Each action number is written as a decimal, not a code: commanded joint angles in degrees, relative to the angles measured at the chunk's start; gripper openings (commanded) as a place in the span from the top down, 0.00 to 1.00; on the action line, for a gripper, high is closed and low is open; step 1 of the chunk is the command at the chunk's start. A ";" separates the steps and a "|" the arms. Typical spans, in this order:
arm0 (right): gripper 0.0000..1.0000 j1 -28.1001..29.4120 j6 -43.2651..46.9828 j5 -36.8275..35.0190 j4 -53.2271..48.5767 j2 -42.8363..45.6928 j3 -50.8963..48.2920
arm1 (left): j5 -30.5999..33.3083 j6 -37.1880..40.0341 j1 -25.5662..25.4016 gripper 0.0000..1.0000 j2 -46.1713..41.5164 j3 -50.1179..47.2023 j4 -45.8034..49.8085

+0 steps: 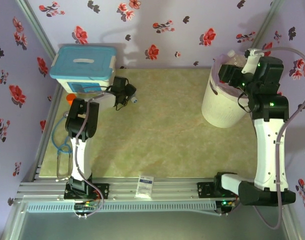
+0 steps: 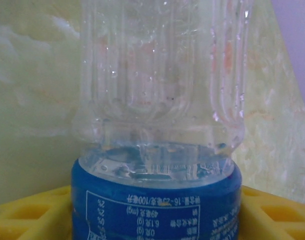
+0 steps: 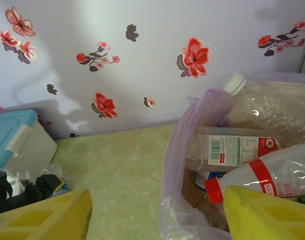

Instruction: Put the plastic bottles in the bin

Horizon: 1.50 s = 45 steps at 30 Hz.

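Note:
A clear plastic bottle (image 2: 157, 95) with a blue label sits close up in the left wrist view, its label end between the yellow fingers (image 2: 27, 212). My left gripper (image 2: 155, 210) is closing on it, near the blue-lidded box in the top view (image 1: 123, 91); the bottle's pale cap (image 1: 135, 100) pokes out to the right. The white bin (image 1: 218, 107) with its pale liner (image 3: 180, 150) stands at the back right. My right gripper (image 3: 157, 212) hangs open over the bin's left rim (image 1: 231, 75). Inside lie a white-capped bottle (image 3: 272, 107), a white-labelled one (image 3: 227, 150) and a red-capped one (image 3: 265, 177).
A white box with a light-blue lid (image 1: 83, 67) stands at the back left, with a small orange cylinder (image 1: 70, 99) beside it. A white packet (image 1: 145, 186) lies on the front rail. A blue cable (image 1: 62, 150) loops by the left arm. Flowered walls close in the table.

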State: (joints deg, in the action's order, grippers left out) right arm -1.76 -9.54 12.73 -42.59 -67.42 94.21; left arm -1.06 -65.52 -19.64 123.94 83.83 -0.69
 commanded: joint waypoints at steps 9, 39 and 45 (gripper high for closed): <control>0.30 6.36 -3.18 2.79 -0.19 -0.68 1.13 | -2.38 13.75 -1.73 0.50 -11.95 -8.48 -3.81; 0.13 37.00 -23.13 14.79 27.32 -28.17 -3.89 | -30.56 43.83 -7.69 0.74 -49.78 -35.80 -16.85; 0.22 37.29 -24.85 16.45 30.06 -30.84 -3.77 | -30.50 44.07 -8.63 0.74 -48.87 -34.94 -16.80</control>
State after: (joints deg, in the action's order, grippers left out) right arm 35.27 -32.60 27.16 -15.94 -97.27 89.73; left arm -30.48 -23.38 -27.68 74.67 47.20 -16.23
